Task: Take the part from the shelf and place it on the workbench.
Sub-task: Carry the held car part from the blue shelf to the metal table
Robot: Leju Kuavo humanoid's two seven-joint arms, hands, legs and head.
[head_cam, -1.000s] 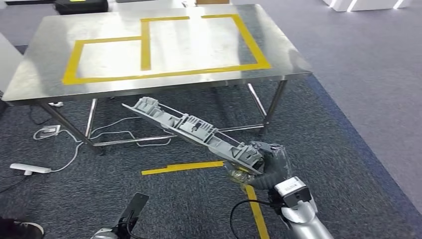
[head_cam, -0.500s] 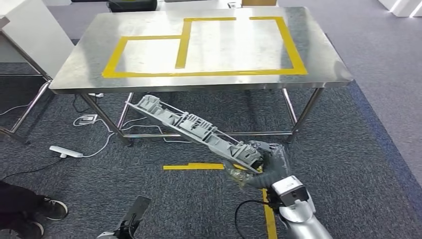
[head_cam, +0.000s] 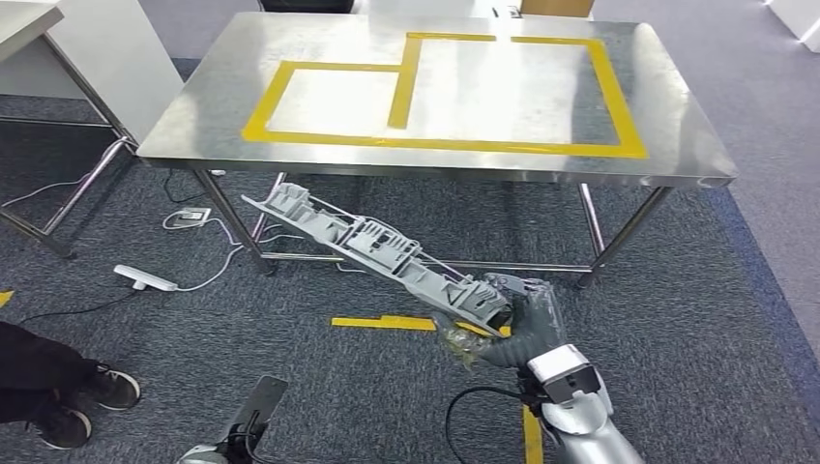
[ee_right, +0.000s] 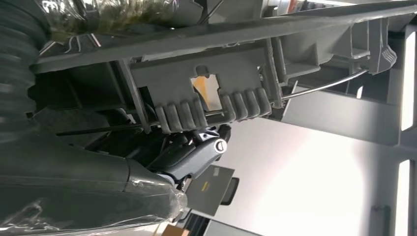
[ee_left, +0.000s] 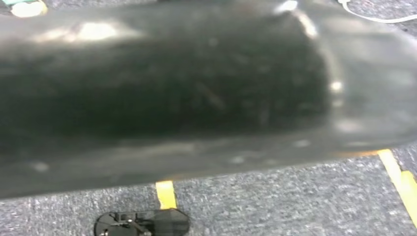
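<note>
Head view: steel workbench (head_cam: 677,145), grey carpet (head_cam: 696,319).

Blurred view over grey carpet floor (ee_left: 295,206). Yellow tape strip (ee_left: 165,194) on the carpet, a second yellow tape line (ee_left: 401,177) running diagonally near the picture's edge. Small black device (ee_left: 142,223) lying just beside the first strip. White cable (ee_left: 378,18) at one corner.

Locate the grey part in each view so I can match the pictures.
Head view: long grey part, lower centre, slanting below the workbench edge, gripped by the right hand.
Left wrist view: not in it.
Right wrist view: part spans the frame.
Shared landmark: right hand.
</note>
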